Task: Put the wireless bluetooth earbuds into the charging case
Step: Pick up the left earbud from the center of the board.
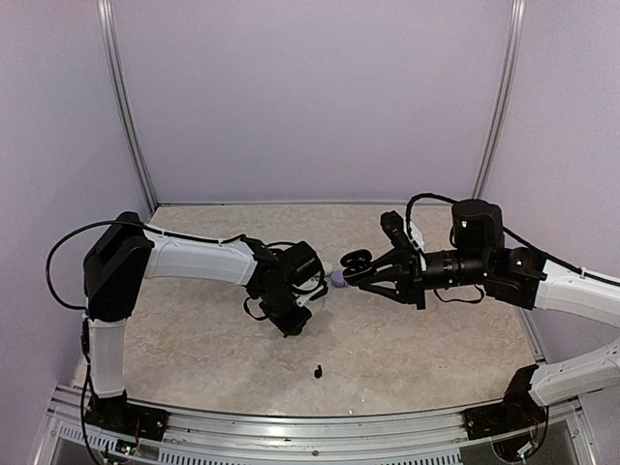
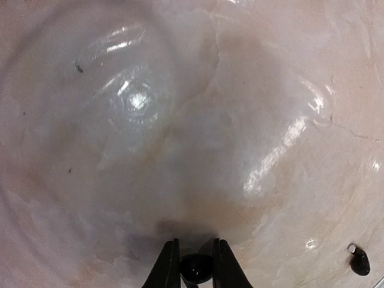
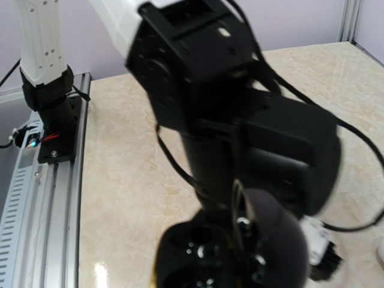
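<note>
1. Earbud positions from the top camera: you have one loose black earbud (image 1: 318, 370) lying on the table (image 1: 436, 339) near the front edge. Your right gripper (image 1: 363, 269) is clamped on an open black charging case (image 1: 355, 260), and a small lavender item (image 1: 337, 278) sits just beside it.
2. Left wrist: your left gripper (image 2: 197, 247) pinches a second black earbud (image 2: 197, 268) between its fingers. The loose black earbud (image 2: 359, 259) lies at lower right.
3. Right wrist: you see the black charging case (image 3: 240, 252), blurred, at the bottom, with the left arm (image 3: 204, 90) behind it.

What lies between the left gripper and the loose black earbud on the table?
Only bare table separates left gripper and earbud, per the left wrist view.
</note>
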Action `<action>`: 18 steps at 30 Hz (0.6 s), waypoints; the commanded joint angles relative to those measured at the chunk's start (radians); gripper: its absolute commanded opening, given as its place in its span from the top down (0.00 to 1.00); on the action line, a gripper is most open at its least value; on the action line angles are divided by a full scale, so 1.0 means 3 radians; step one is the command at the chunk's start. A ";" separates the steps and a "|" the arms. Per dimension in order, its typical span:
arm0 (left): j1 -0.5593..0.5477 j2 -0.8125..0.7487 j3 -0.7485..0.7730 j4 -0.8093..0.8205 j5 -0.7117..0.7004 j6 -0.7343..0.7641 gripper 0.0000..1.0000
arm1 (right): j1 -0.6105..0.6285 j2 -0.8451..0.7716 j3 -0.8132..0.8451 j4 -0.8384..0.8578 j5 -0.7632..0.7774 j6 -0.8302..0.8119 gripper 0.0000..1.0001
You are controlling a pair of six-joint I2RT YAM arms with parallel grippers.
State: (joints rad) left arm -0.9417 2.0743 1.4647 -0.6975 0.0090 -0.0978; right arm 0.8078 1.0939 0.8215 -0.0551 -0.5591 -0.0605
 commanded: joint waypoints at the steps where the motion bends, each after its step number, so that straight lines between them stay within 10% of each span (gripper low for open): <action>1: -0.0024 -0.0283 -0.0492 -0.0150 -0.0020 -0.0146 0.87 | -0.0033 0.0019 0.0084 0.0071 -0.0058 -0.0014 0.96; 18: -0.0300 -0.0676 -0.1090 -0.0458 -0.0020 -0.0424 0.76 | -0.0032 0.0076 0.0115 0.0078 -0.0131 -0.0018 0.96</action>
State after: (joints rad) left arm -1.0222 1.8393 1.1431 -0.7612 0.0051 -0.2123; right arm 0.8074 1.1164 0.8219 -0.0547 -0.5838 -0.0624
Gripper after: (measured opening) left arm 0.214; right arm 0.237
